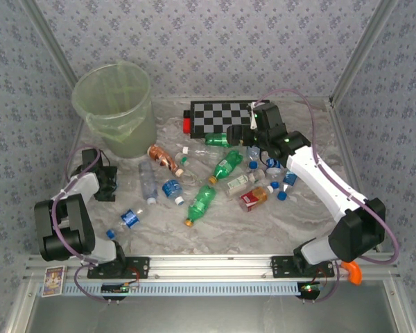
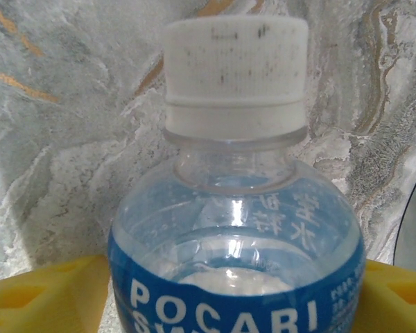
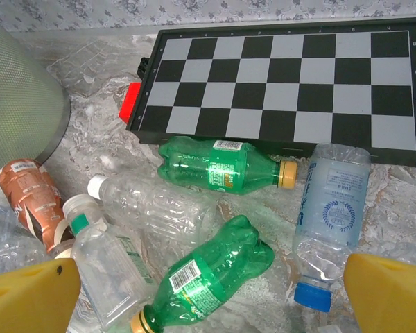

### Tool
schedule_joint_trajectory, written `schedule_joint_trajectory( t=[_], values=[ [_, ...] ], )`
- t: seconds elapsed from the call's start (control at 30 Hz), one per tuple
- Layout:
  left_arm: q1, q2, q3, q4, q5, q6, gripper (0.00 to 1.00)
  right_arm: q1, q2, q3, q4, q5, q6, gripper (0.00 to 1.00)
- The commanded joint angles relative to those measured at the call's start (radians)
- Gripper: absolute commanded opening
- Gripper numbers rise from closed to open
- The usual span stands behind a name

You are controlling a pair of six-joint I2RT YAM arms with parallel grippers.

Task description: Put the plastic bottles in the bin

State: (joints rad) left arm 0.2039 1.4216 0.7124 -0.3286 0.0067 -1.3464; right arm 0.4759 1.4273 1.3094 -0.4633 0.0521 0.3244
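left gripper (image 1: pixel 108 182) open around pocari bottle (image 2: pixel 236 236) at body, cap free — i judge grip will be low so it falls clean in bin (image 1: pixel 128 132), near. right gripper (image 3: pixel 211 298) spread wide above green bottle (image 3: pixel 211 270) — other bottles (image 1: pixel 225 166) lie near checkerboard (image 1: pixel 222 114).

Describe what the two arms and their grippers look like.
The left arm and right arm have white shells between chunky black joints, each trailed by a looping lilac cable. The left gripper and right gripper have blocky yellow fingers on black bodies.
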Motion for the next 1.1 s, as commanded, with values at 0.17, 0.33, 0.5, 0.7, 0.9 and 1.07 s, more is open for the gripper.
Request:
schedule_joint_trajectory(
  t=[0.17,0.33,0.5,0.7,0.9,1.07],
  values=[
    [0.018,0.030,-0.009,0.064,-0.010,0.009,0.79,-0.006,0.013,0.033,-0.014,-0.005,0.003,0.99],
    [0.020,0.003,-0.021,0.067,-0.024,-0.002,0.57,-0.004,0.014,0.041,-0.014,-0.004,0.002,0.99],
    [0.035,-0.052,-0.033,0.054,-0.030,0.000,0.55,-0.002,0.014,0.047,-0.008,-0.010,0.001,0.99],
    [0.046,-0.196,-0.040,-0.023,-0.057,-0.015,0.55,0.000,0.024,0.069,-0.003,-0.028,0.002,0.99],
    [0.071,-0.370,0.047,-0.201,-0.103,0.018,0.54,0.006,0.040,0.118,0.007,-0.056,0.001,0.99],
    [0.071,-0.493,0.102,-0.234,-0.115,0.020,0.54,0.018,0.058,0.161,0.055,-0.088,0.002,0.99]
  ],
)
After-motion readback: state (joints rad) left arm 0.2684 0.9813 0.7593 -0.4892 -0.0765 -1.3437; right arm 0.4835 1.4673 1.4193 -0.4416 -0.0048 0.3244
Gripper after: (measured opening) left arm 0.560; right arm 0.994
